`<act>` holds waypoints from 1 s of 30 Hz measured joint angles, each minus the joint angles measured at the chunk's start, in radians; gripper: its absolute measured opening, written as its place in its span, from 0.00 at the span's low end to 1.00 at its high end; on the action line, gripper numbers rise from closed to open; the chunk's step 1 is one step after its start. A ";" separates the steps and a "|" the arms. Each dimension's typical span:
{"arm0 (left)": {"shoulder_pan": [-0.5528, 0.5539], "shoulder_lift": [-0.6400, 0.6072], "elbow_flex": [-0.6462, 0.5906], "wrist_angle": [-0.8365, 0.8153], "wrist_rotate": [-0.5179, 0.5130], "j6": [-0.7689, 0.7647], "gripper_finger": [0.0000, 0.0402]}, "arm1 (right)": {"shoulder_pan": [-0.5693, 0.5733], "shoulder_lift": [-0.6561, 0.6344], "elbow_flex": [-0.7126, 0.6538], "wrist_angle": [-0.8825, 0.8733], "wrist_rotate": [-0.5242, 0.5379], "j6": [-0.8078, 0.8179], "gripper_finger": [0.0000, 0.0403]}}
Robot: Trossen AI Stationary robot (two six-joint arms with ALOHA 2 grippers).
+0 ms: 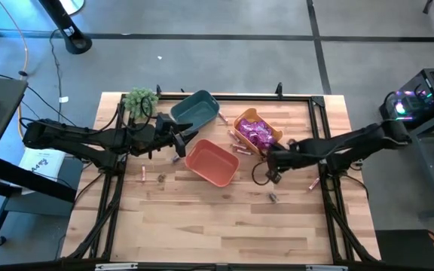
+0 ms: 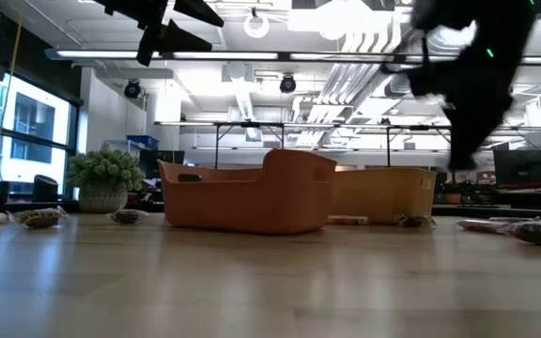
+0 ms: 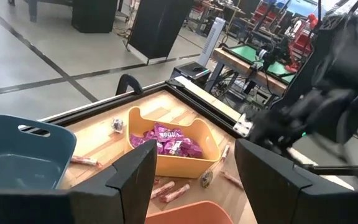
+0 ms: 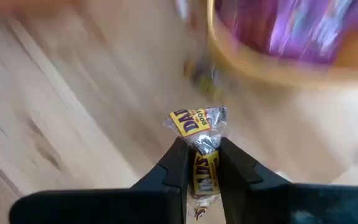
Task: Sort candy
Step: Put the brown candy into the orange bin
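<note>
My right gripper [image 4: 197, 148] [image 1: 272, 167] is shut on a small wrapped candy [image 4: 197, 122] with a yellow label. It hovers over the wood just near of the yellow bin [image 1: 241, 119], which holds magenta packets [image 1: 258, 134] [image 3: 166, 140]. My left gripper [image 3: 194, 158] [image 1: 181, 143] is open and empty, between the teal bin [image 1: 194, 109] and the orange bin [image 1: 211, 162]. Pink sticks [image 1: 239, 147] [image 3: 173, 191] lie on the table between the bins. My right gripper pinches the candy between its two fingers, which grip the wrapper's body [image 4: 205, 163]. The labelled, twisted end [image 4: 194, 119] sticks out past the fingertips. The fingers point down at the table. The candy is lifted clear of the wood.
Loose candies lie on the wood at the left [image 1: 143, 175] [image 1: 161, 178], near the middle [image 1: 272, 197] and at the right [image 1: 313, 184]. A green plant ball [image 1: 140, 99] [image 2: 106, 178] stands at the far left corner. The near half of the table holds nothing else.
</note>
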 joint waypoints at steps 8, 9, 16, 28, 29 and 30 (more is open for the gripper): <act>0.001 0.000 0.000 -0.004 -0.007 0.025 0.52 | -0.030 0.059 0.238 0.487 0.003 -0.260 0.11; 0.001 0.000 0.000 -0.004 -0.007 0.025 0.52 | -0.037 0.080 0.251 0.548 -0.021 -0.276 0.13; 0.000 0.000 0.000 -0.005 -0.007 0.025 0.52 | -0.052 0.278 0.337 0.667 -0.079 -0.243 0.24; 0.000 0.000 0.000 -0.008 -0.008 0.025 0.52 | -0.107 0.370 0.541 0.453 -0.058 -0.330 0.51; 0.000 0.000 0.000 -0.008 -0.008 0.025 0.52 | -0.114 0.370 0.553 0.428 -0.059 -0.338 0.52; 0.000 0.000 0.000 -0.008 -0.008 0.026 0.52 | -0.120 0.371 0.567 0.396 -0.062 -0.343 0.52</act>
